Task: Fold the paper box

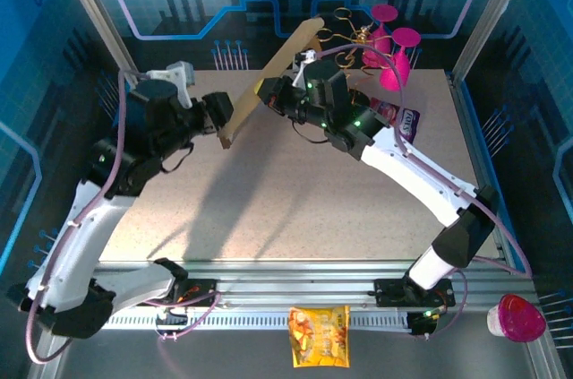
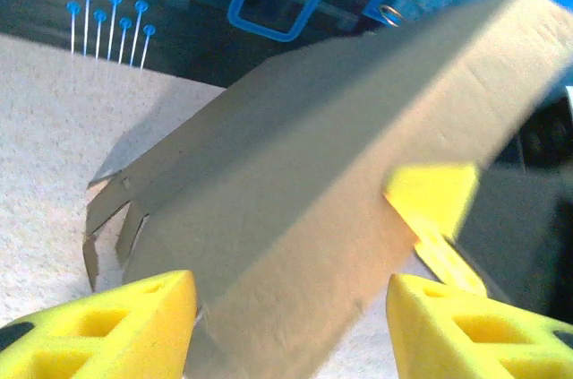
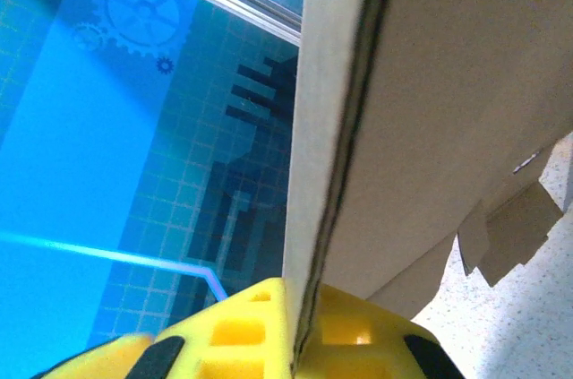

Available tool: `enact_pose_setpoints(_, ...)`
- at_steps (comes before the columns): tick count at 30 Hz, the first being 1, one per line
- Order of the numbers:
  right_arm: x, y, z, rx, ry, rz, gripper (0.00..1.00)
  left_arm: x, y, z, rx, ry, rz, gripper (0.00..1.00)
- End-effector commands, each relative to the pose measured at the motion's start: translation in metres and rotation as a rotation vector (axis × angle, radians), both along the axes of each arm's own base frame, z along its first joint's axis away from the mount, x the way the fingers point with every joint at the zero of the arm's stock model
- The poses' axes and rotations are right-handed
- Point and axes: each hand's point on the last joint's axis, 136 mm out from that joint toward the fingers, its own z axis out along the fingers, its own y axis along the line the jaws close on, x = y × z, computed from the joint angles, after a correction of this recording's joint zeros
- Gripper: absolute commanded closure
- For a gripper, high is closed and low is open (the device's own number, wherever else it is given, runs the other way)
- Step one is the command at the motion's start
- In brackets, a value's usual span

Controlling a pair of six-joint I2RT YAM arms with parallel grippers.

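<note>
On the left of the top view, the left gripper point(image 1: 222, 117) is reaching in toward the low end of the paper box point(image 1: 294, 49). Its wrist camera shows the yellow fingers point(image 2: 116, 325) standing apart on either side of the box's lower corner. The left finger is just beside the cardboard and the right one is clear of it, so the jaws are spread and not clamping. That looks like a setup to take a fresh hold or to press a panel.

Moving to the centre, the box is hanging in the air above the table point(image 1: 269, 209). It is tilted steeply, with its low end at centre left and its high end toward the top middle of the frame. It is showing as a flat brown slab, and loose tabs are dangling at its lower left in the left wrist view. Lifting it probably gives both arms room to reach the edges.

Just right of centre, the right gripper point(image 1: 269, 97) is pinching the box's edge. Its wrist camera shows the jaws closed tight on the cardboard's rim at the bottom of the frame. This arm is acting as the anchor, holding the box steady for the other.

Further right, the pink goblets point(image 1: 394, 47) are standing well apart from the box.
</note>
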Motion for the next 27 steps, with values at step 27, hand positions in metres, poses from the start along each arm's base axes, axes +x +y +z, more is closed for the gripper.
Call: enact_pose_setpoints(27,0.002,-0.011,0.012,-0.003,0.045,0.082,1.00,0.055,-0.044,-0.010,1.037,-0.354,0.068,0.39)
